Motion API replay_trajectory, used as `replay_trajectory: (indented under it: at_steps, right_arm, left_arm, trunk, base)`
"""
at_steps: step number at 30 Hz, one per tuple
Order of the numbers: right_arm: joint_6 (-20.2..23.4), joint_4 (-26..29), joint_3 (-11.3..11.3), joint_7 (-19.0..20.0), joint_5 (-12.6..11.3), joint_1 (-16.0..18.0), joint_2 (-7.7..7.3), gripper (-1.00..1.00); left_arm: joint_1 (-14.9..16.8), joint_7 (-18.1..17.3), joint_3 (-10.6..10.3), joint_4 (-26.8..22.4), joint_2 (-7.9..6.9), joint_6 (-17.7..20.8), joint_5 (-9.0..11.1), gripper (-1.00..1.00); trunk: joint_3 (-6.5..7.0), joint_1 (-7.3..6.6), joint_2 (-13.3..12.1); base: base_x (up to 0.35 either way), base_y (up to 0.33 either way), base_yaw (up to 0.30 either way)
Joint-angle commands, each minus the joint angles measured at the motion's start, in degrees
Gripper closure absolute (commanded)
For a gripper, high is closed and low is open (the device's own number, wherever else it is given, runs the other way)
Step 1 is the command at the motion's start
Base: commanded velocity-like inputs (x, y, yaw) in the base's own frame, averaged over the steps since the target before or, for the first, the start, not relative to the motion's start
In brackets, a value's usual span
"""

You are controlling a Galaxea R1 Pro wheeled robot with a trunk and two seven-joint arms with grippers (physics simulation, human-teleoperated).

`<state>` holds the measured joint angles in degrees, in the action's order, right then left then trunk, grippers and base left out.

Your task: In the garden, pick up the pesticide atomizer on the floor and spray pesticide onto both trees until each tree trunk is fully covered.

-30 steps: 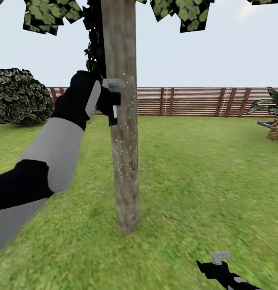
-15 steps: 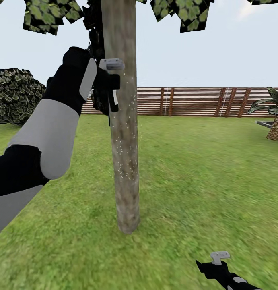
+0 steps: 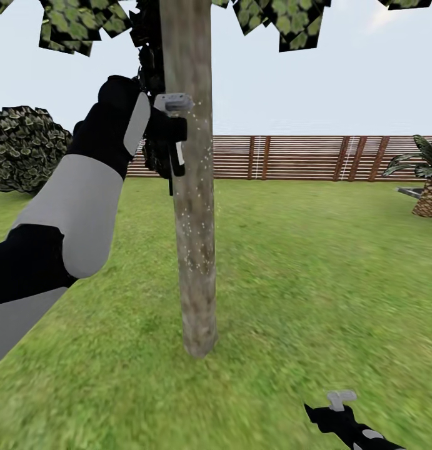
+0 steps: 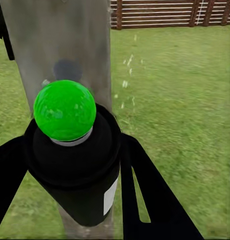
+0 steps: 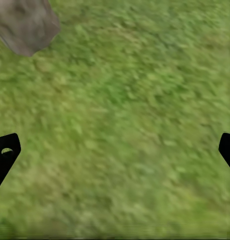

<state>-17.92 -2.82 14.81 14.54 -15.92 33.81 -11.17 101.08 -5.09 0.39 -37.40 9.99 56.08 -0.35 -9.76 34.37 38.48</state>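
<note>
Tree trunk [image 3: 194, 250] mottled grey-brown, flecked with white droplets. Canopy [image 3: 284, 22] blocky dark green. Atomizer [image 4: 75, 165] black body, bright green cap, white label patch. Left gripper [image 4: 70, 190] black; arm banded grey and black. Lawn [image 3: 316, 269] patchy green. Fence [image 3: 303, 158] brown slats. Sky [image 3: 316, 87] pale grey-blue.

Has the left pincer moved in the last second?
Yes. The left pincer, shut on the atomizer, has risen along the trunk: a second ago it was level with the fence's top rail, now it sits above it.
</note>
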Motion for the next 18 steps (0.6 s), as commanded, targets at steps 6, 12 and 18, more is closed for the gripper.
replay_trajectory:
  at_steps: [6, 12, 18]
  right_arm:
    - [-0.37, -0.26, 0.39, 0.4, -0.6, 0.11, 0.23, -1.0]
    - [-0.37, -0.26, 0.39, 0.4, -0.6, 0.11, 0.35, -1.0]
    - [-0.37, -0.26, 0.39, 0.4, -0.6, 0.11, 0.36, -1.0]
  left_arm:
    - [0.06, -0.04, 0.14, 8.59, 0.01, -3.03, -0.09, 1.0]
    - [0.06, 0.07, 0.22, 23.84, 0.01, -18.78, -0.19, 1.0]
    - [0.06, 0.08, 0.21, 31.1, 0.01, -25.15, -0.19, 1.0]
  trunk:
    - [-0.1, -0.02, 0.08]
    - [-0.1, -0.02, 0.08]
    - [-0.1, -0.02, 0.08]
  base:
    - [-0.088, 0.0, 0.0]
    - [-0.002, 0.0, 0.0]
    - [0.0, 0.0, 0.0]
